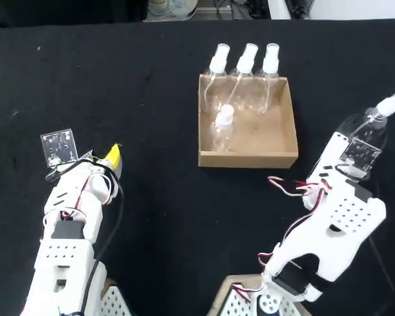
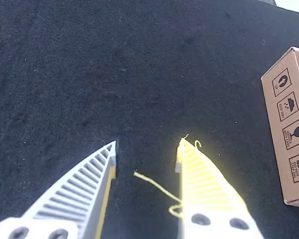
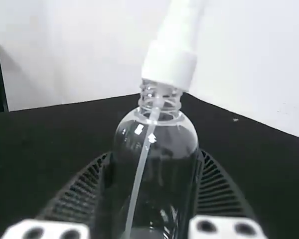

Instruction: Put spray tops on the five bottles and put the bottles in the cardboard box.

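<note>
Your right tool point(image 3: 154, 159) is clamped round the belly of the fifth bottle point(image 3: 154, 134), which tilts away from the arm. The spray top point(image 3: 170, 55) sits crooked over the neck with threads bare under it and the tube inside, so it looks not screwed down. The box point(image 1: 248, 160) is near, off that tool's left, with three capped bottles point(image 1: 245, 72) along its far wall and a fourth bottle point(image 1: 222, 128) in front of them. Your left tool point(image 2: 147, 145) hangs open and empty over the surface point(image 1: 151, 99), the box off to its right. Step in hand, I'd say, is the last bottle. Next, open the right tool and let go of the bottle, which still has to go into the box's free space.
</note>
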Robot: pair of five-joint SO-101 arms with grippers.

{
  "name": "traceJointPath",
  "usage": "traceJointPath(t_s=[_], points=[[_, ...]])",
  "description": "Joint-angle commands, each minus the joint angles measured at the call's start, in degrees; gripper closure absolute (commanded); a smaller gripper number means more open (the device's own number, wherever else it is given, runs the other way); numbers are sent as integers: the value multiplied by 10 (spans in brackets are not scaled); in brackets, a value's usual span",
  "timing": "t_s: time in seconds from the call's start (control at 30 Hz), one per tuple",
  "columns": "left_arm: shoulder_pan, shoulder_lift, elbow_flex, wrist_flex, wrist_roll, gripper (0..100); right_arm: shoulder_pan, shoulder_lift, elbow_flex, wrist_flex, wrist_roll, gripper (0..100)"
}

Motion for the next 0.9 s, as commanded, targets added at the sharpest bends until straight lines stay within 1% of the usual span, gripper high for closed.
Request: traceJointPath(t_s=[0.0,0.47,0.6,0.67,0.8,0.87], points=[[-1,-9,-8,-14,-1,809,-4,0,-14,-14,5,861],[-1,-9,-10,-14,-1,809,-11,-3,-7,-14,5,860],[-1,-9,-10,-14,-1,809,-18,-15,19,-18,5,858],[-1,-9,-10,-14,-1,809,-25,-34,42,-18,5,828],[-1,-9,-10,-14,-1,809,-47,-78,91,-14,5,735],[-1,-9,-10,-14,-1,809,-52,-95,107,-14,5,724]])
